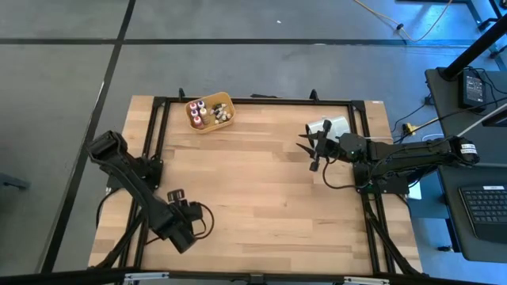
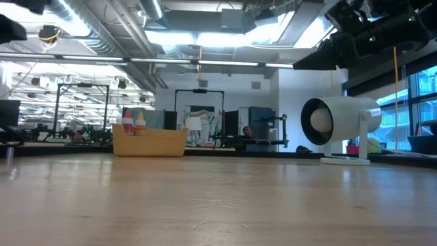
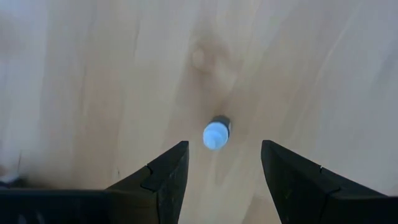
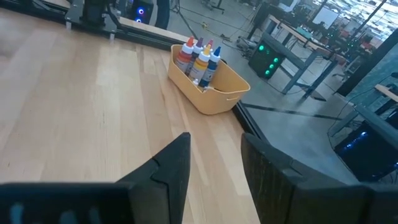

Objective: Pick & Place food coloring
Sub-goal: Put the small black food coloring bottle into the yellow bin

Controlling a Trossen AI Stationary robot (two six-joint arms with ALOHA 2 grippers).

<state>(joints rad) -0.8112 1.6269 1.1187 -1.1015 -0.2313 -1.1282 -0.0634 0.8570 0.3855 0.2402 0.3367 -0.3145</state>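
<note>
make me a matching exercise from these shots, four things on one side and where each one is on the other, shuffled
Things:
1. yellow tray
2. white cylinder
3. blue-capped bottle
4. right claw

Places:
a. on the bare wood just ahead of the left claw, between its open fingers
b. at the table's far edge, left of centre, with bottles standing in it
c. raised above the table's right side, next to the white cylinder
d. on a stand near the table's far right corner

Pairs: 1-b, 2-d, 3-a, 4-c
</note>
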